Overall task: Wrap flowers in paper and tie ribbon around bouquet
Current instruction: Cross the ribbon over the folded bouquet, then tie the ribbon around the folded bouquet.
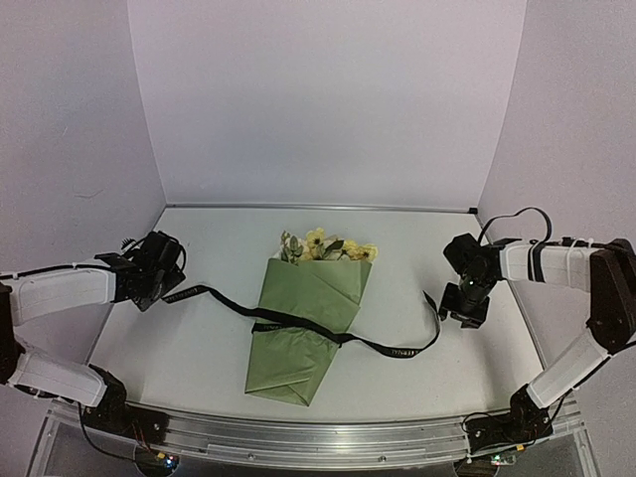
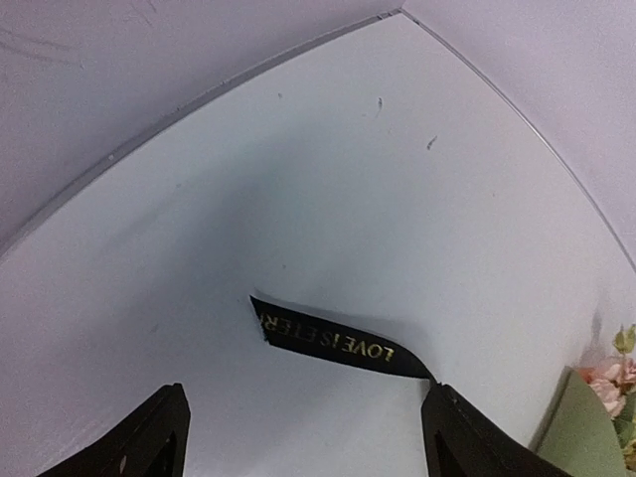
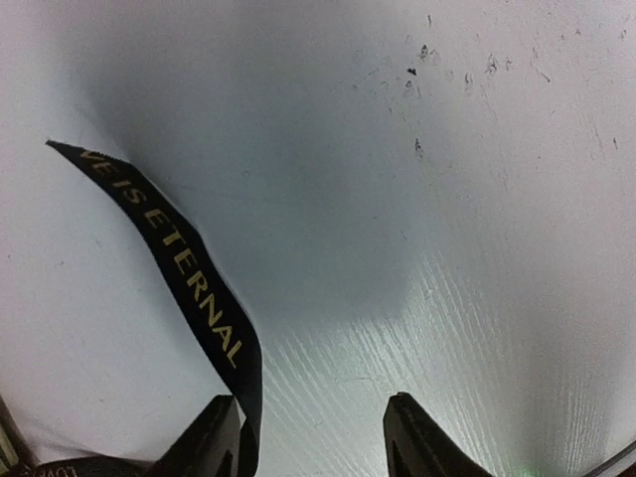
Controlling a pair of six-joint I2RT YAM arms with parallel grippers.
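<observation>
The bouquet (image 1: pixel 298 333) lies mid-table: a cone of olive-green paper (image 1: pixel 316 288) with the yellow-cream flowers (image 1: pixel 323 246) showing at its far, wide end. The black ribbon (image 1: pixel 397 350) with gold lettering crosses the cone's middle and trails out to both sides. My left gripper (image 1: pixel 157 290) hangs at the ribbon's left end. In the left wrist view this gripper (image 2: pixel 308 397) stands wide open, and the ribbon end (image 2: pixel 328 338) lies loose between the fingers, brushing the right one. My right gripper (image 1: pixel 459 310) is at the ribbon's right end. It (image 3: pixel 308 407) is open, with the ribbon (image 3: pixel 169 268) hanging beside its left finger (image 3: pixel 214 437).
White walls close the table (image 1: pixel 199 348) in at the back and on both sides. A metal rail (image 1: pixel 318 437) runs along the near edge between the arm bases. The cone's edge (image 2: pixel 586 437) shows at the right of the left wrist view.
</observation>
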